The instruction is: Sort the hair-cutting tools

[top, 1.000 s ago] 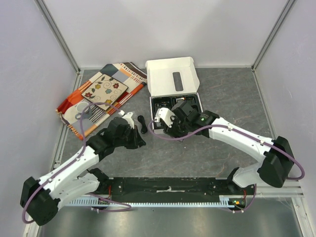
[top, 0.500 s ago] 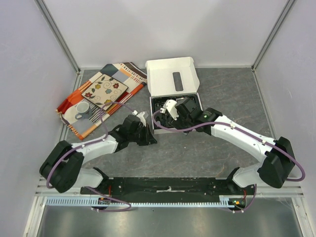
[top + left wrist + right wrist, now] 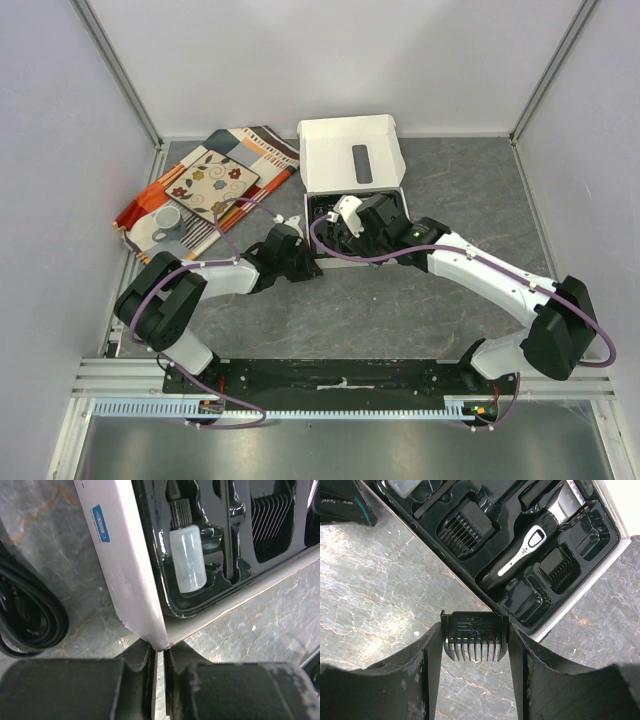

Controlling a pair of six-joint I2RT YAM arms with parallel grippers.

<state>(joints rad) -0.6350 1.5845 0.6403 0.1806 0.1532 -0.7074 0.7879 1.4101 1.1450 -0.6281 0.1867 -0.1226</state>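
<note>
My right gripper is shut on a black comb attachment, held teeth toward the camera just off the near edge of the white box. In the box's black tray lie the black-and-silver clipper, two more combs and a small clear bottle. My left gripper is shut on nothing, its tips against the box's near-left corner. The black cord lies coiled on the table left of the box. From above, both grippers meet at the box's front.
The box's lid stands open behind the tray. A patterned cloth lies at the back left with a white cup on it. Grey walls close in the table on three sides.
My left arm has swung right and forward, bringing its gripper to the box's near-left corner. The right gripper moved slightly back over the box front, still holding the comb.
</note>
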